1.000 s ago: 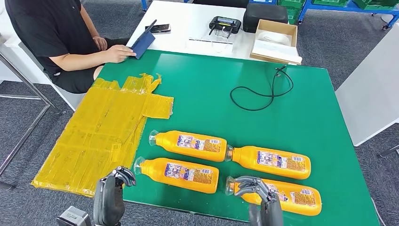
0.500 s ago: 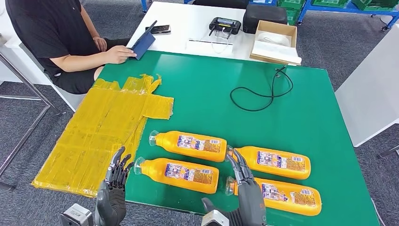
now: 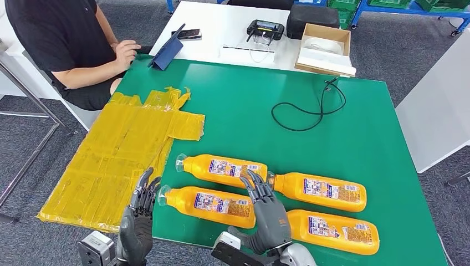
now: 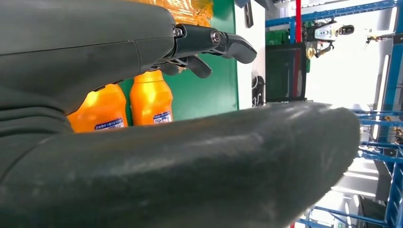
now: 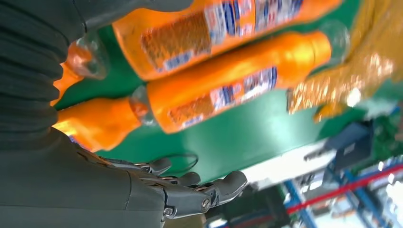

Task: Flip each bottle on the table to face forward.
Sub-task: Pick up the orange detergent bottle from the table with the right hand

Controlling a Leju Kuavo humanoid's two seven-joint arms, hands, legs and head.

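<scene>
The left hand (image 3: 138,219) hovers open at the desk (image 3: 354,138) edge beside the near-left bottle (image 3: 209,205); the right hand (image 3: 266,213), fingers spread and empty, has shifted leftward between the four lying orange bottles (image 3: 317,191)

Green worktop (image 3: 249,105) carries four orange bottles lying on sides: two front, two behind. Rear-left bottle (image 3: 224,170) is landmark. Rear-right bottle (image 3: 318,190) just beside its base; front-left bottle (image 3: 209,205) just before it; front-right bottle (image 3: 332,231) diagonal. Yellow taped sheet (image 3: 122,155) beside its cap, overhanging worktop edge. Black cable (image 3: 307,108) well behind.
</scene>
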